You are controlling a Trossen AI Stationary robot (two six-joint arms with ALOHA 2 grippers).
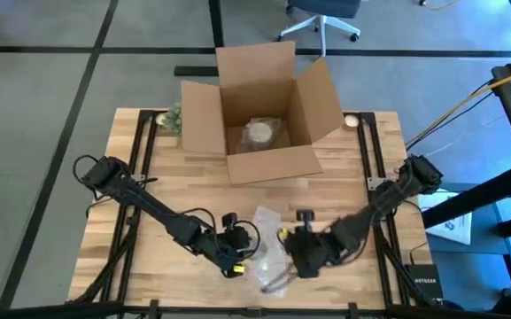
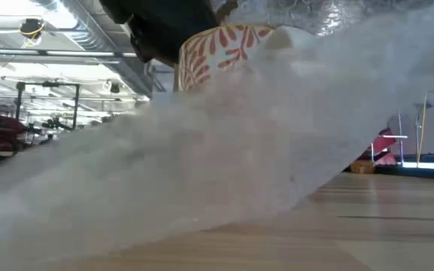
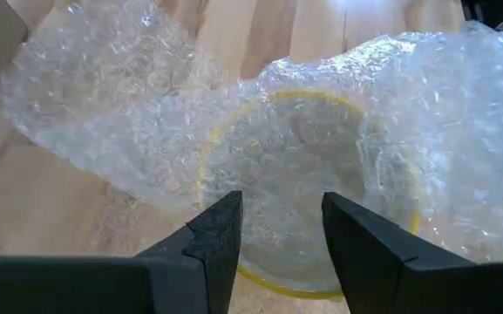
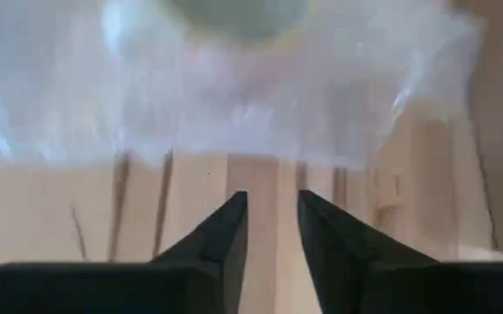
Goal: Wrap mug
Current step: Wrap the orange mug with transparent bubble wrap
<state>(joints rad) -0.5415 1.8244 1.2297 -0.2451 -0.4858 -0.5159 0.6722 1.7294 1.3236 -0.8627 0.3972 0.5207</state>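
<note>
I see the mug (image 3: 308, 187) at the near edge of the counter (image 1: 326, 199), standing upright under a crumpled sheet of bubble wrap (image 1: 268, 248), between my 2 pincers. In the left wrist view its yellow rim faces the camera, so its mouth and long axis point up. The low view shows its orange leaf pattern above the wrap. The left pincer has its fingers parted, level with the rim, gripping nothing. The right pincer (image 4: 273, 227) sits just beside the wrap on the other side, fingers slightly apart over bare wood. Farther back, an open cardboard box (image 1: 264, 120) stands on the counter with a wrapped bundle (image 1: 259, 133) inside
</note>
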